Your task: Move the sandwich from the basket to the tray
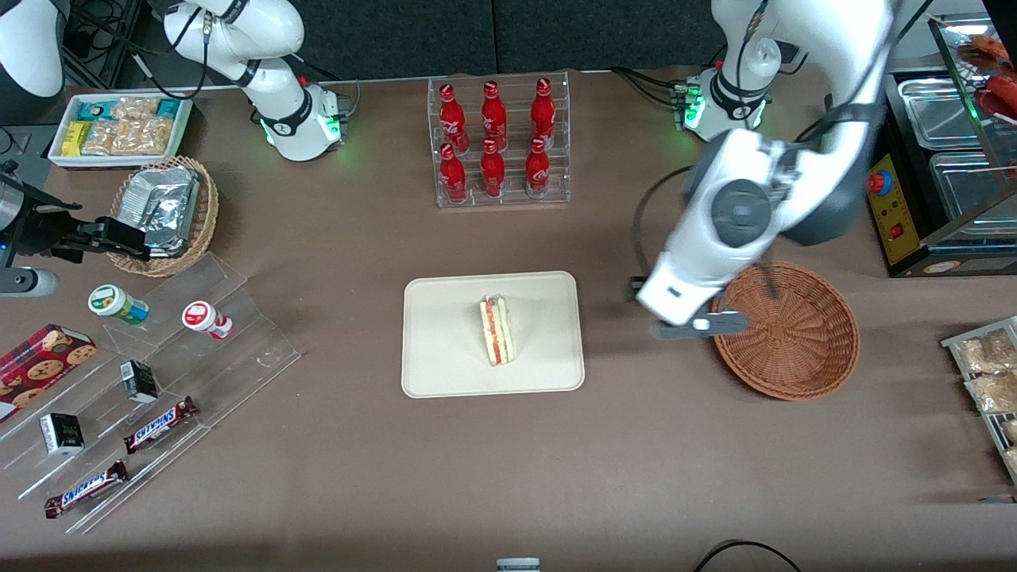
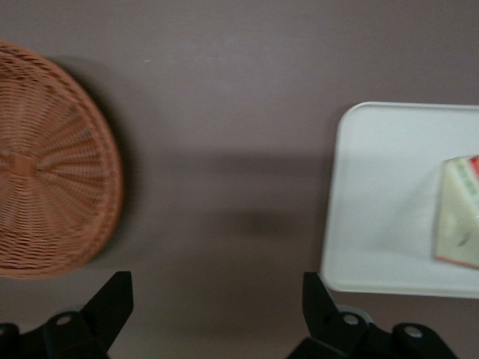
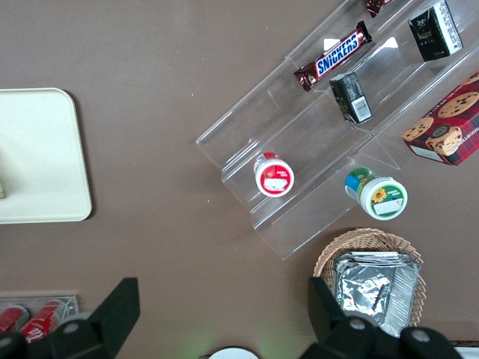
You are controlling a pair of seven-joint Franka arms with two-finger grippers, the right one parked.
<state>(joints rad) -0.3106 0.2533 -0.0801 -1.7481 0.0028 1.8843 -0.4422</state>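
One sandwich point(image 1: 496, 330) lies on the tray point(image 1: 445, 373) | basket point(image 1: 802, 349) sits bare | jaws point(image 2: 217, 310) spread wide — gripping nothing — over the bench point(image 1: 620, 445) between them

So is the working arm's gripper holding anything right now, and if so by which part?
Nothing is held. The gripper is open and empty above bare table between the basket and the tray, and the sandwich lies on the tray.

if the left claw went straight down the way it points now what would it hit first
Probably bare table. The open, empty claw points down at the gap between the basket and the tray, which holds the sandwich; height is hard to judge.
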